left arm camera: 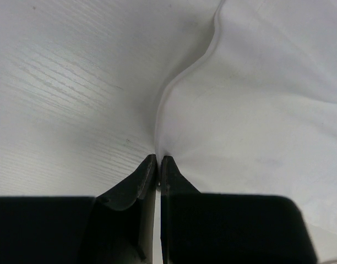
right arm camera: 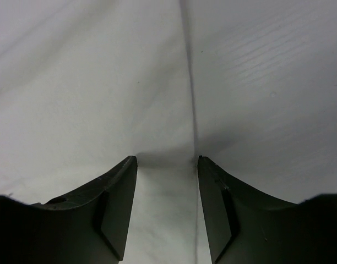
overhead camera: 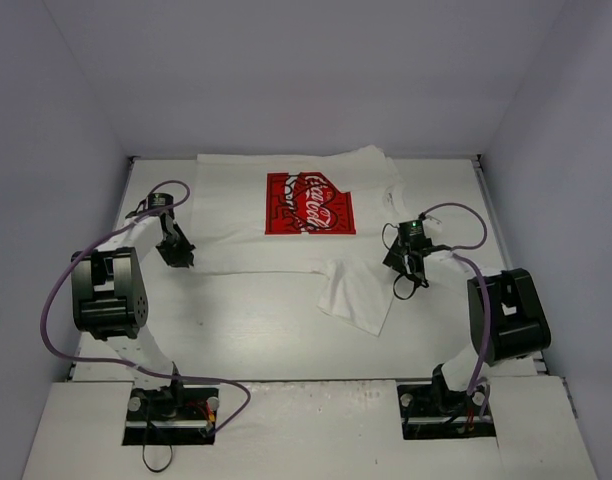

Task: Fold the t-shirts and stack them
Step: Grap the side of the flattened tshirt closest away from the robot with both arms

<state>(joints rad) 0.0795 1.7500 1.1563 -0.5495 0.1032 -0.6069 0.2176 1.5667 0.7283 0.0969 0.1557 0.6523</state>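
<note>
The left claw is clamped on the t-shirt at its left hem; the right claw stands apart, astride the opposite edge (open desk lies toward the bases).

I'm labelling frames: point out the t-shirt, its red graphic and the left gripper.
t-shirt (overhead camera: 236, 215), top view, white fabric left of the graphic.
red graphic (overhead camera: 309, 203), top view, its centre.
left gripper (left arm camera: 159, 163), left wrist view, between its closed tips.

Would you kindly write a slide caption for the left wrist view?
Left claw pinched shut on the hem of the white t-shirt, lying on the pale table.
</note>
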